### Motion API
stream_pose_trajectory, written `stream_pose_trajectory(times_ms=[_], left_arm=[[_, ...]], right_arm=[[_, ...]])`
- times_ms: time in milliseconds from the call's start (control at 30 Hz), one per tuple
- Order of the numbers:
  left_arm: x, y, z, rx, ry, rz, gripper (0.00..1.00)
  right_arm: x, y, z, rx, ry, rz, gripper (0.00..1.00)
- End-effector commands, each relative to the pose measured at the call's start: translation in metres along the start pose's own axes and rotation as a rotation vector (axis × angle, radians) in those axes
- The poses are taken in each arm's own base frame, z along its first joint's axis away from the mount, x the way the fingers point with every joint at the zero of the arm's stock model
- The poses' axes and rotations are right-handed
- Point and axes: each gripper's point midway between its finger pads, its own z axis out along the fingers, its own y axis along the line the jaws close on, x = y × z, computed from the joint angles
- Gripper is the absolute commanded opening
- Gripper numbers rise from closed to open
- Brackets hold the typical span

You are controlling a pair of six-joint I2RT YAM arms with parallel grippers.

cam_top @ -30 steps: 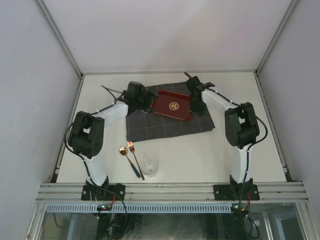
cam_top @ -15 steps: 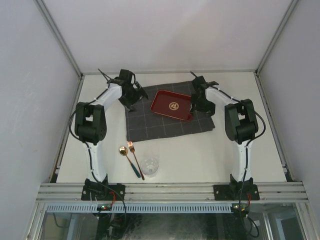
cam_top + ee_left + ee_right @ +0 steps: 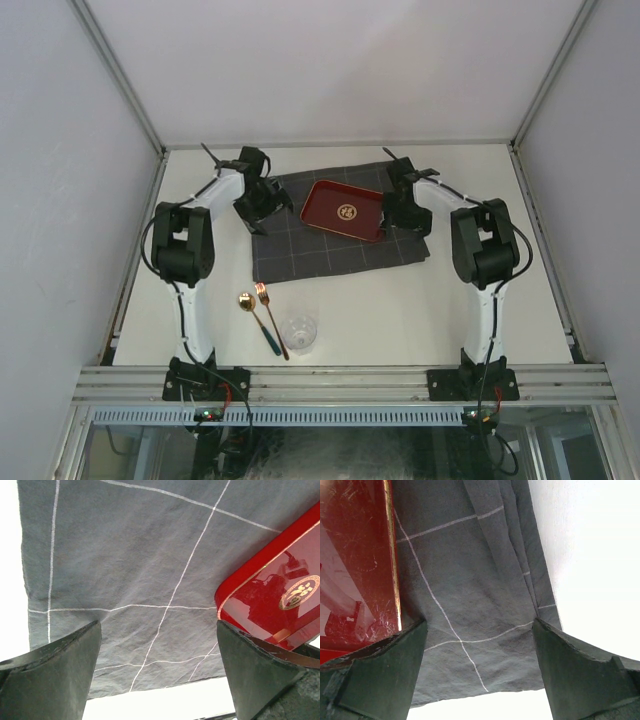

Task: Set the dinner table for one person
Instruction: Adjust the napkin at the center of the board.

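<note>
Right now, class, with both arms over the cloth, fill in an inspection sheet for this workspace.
Surface: off-white dinner table; dark checked cloth spread at the far middle.
Job's things: red tray on the cloth; spoon, fork and glass near the front, off the cloth.
Clutter: nothing seen.
Grippers: left gripper and right gripper open, empty, either side of the tray.
Cables: black cables along both arms.
Surroundings: white walls; aluminium rail in front.
</note>
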Motion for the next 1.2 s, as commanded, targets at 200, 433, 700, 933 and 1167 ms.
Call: stream_pose_trajectory(times_ms=[200,433,700,933,1167], left_arm=[[-0.004,-0.008,-0.023,0.065,-0.013,0.041,1.0],[-0.004,0.0,-0.018,0.054,0.013,0.039,1.0],[-0.006,0.0,-0.019,0.061,0.02,0.045,1.0],[-0.006,0.001,-0.013,0.06,0.051,0.049,1.0],[-0.003,0.002,-0.01,0.065,0.07,0.051,1.0]], right_arm=[[0.031,-0.009,0.007,0.017,0.057,0.011,0.88],[0.054,-0.014,-0.001,0.048,0.078,0.001,0.89],[0.082,-0.015,-0.013,0.081,0.11,-0.006,0.89],[0.101,-0.025,-0.022,0.113,0.132,0.003,0.9],[0.105,-0.031,-0.021,0.119,0.146,0.026,0.9]])
